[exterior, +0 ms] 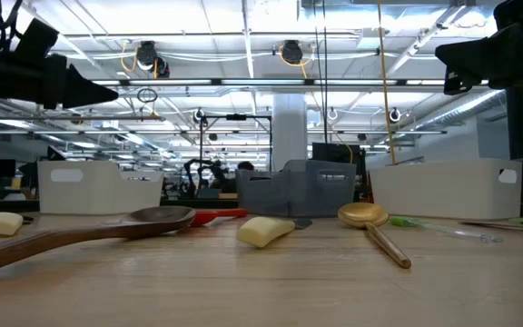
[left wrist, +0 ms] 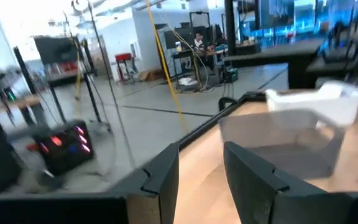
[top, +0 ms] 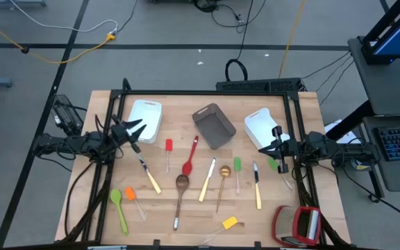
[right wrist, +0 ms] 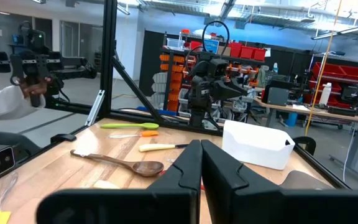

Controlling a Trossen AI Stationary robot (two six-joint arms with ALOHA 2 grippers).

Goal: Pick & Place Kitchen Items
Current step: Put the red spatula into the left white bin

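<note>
The kitchen items lie flat and scattered on the wooden table [top: 304, 111]: a red spatula [top: 169, 147], a red spoon [top: 189, 160], a brown wooden spoon [top: 180, 186], a gold spoon [top: 223, 175], pale-handled knives [top: 206, 182], green spoons [top: 119, 205], an orange spatula [top: 131, 195] and a small yellow piece [top: 229, 223]. My left gripper [top: 135, 130] hovers open at the table's left side, near the left white bin, with nothing between its fingers [left wrist: 165, 177]. My right gripper [top: 269, 148] hovers shut at the right side, holding nothing [right wrist: 201, 167].
A white bin [top: 146, 118], a grey bin [top: 214, 126] and a second white bin [top: 260, 129] stand along the far part of the table. A bulky red-and-silver object [top: 297, 226] sits at the near right corner. A black frame [top: 207, 92] borders the table.
</note>
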